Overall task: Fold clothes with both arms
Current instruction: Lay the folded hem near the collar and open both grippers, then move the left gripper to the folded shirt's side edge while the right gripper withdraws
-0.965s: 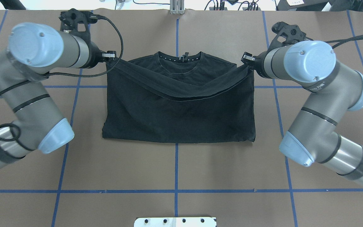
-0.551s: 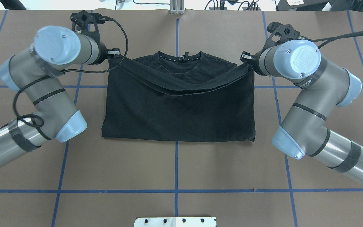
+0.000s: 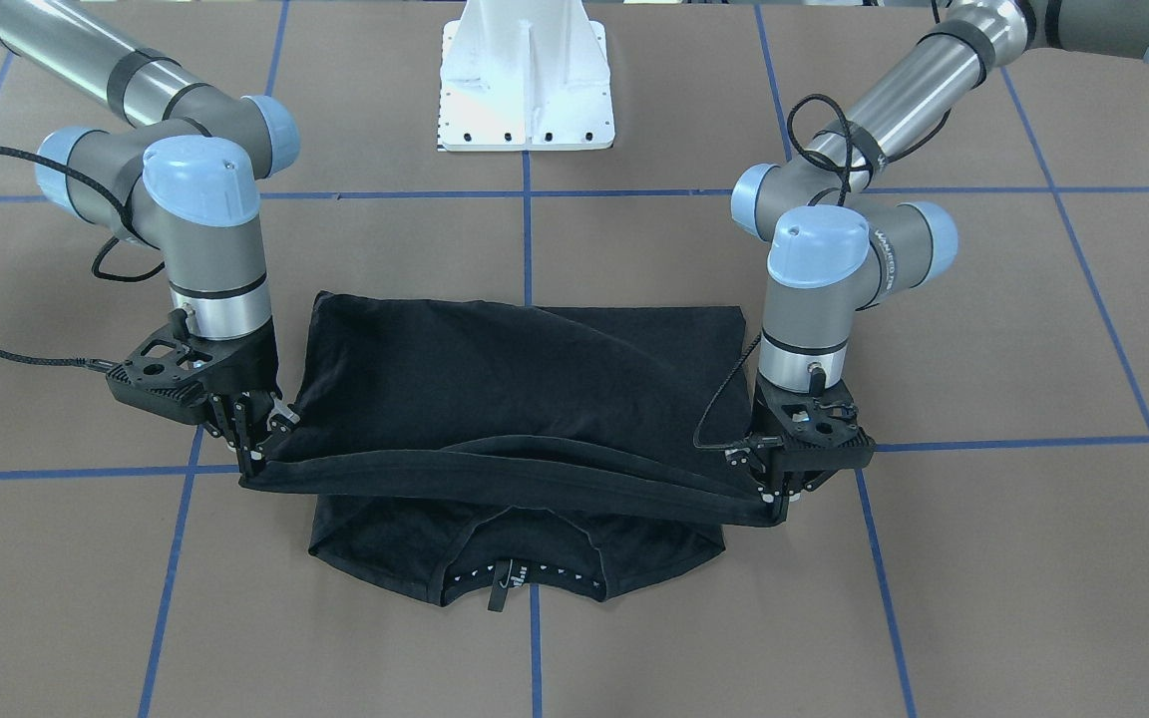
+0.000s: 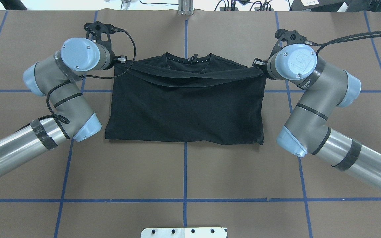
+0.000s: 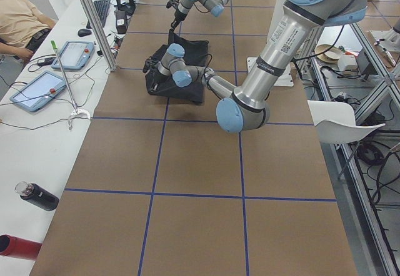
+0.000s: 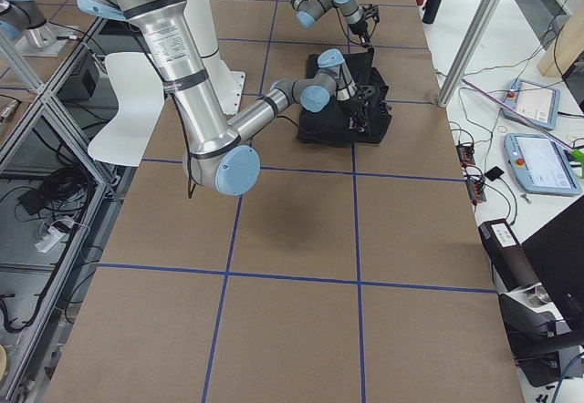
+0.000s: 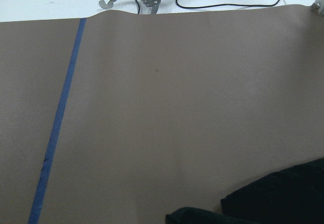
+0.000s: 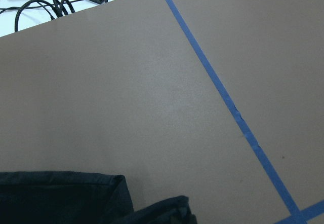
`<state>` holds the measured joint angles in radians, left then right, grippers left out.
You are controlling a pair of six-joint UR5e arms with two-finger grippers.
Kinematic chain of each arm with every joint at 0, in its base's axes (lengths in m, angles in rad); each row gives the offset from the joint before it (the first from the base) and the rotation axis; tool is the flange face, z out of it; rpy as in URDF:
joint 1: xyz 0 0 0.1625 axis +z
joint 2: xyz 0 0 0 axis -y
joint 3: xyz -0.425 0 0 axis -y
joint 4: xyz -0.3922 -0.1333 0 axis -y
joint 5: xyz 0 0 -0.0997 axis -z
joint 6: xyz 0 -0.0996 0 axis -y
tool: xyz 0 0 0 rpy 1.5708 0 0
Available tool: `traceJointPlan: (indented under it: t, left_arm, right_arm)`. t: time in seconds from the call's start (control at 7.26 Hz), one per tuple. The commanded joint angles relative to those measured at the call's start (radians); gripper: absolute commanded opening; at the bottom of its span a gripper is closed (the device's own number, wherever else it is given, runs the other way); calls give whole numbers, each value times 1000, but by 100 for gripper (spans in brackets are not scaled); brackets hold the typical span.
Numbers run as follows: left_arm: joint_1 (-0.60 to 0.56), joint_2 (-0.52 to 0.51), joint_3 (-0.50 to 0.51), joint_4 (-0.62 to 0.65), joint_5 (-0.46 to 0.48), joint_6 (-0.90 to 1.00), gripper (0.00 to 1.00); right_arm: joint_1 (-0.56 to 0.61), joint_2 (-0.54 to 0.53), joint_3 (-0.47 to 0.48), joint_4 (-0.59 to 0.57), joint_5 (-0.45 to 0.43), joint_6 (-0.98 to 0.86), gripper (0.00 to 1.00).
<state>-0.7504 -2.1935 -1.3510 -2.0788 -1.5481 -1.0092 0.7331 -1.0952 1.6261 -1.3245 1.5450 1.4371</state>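
We recorded the black T-shirt (image 4: 184,105) lying on the brown desk (image 4: 184,172), already doubled over, its folded edge nearest the robot's base and its collar (image 4: 189,60) at the far side. The left gripper (image 3: 772,507) and the right gripper (image 3: 255,457) were each pressed shut on one end of the raised hem (image 4: 190,75), pinching the cloth so that the edge hung between them as a shallow band clear of the layer beneath. The long axis of this held edge ran across the desk from one gripper to the other, parallel to the shoulder line. The collar lay just beyond it, away from the robot, and was only partly covered. Both grippers stood about equally near their own shoulder of the garment, so we judged that neither arm led. The coming move, in our judgement, turned on carrying the hem slightly farther out and lowering it level onto the shoulders. Compared with the overhead view a second before, we noted that both wrists had advanced toward the collar. The deep sag at mid-span had drawn up nearly straight, and the near fold had crept slightly away from the robot.
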Motion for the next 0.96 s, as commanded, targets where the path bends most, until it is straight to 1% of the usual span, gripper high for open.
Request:
traceJointPlan:
  t: [0.0, 0.14, 0.28, 0.41, 0.55, 0.69, 0.83]
  left_arm:
    - [-6, 1, 4, -39, -1, 38, 0]
    - [-6, 1, 3, -43, -4, 38, 0]
    - [-7, 3, 1, -49, -7, 43, 66]
    - [-15, 11, -3, -100, -12, 101, 100]
    - [-32, 15, -22, -109, -24, 148, 100]
    - [-43, 44, -71, -106, -123, 165, 100]
    - [-44, 135, -199, -107, -194, 178, 100]
  right_arm:
    - [14, 0, -5, 1, 1, -20, 0]
    - [14, 0, -6, -4, 1, -20, 0]
    - [15, -2, -8, -9, 1, -21, 60]
    - [25, 3, -15, -13, 6, -27, 100]
    - [52, 9, -15, -10, 30, -88, 100]
    - [72, 9, -12, -10, 105, -143, 100]
    - [83, 8, 4, -6, 156, -158, 100]
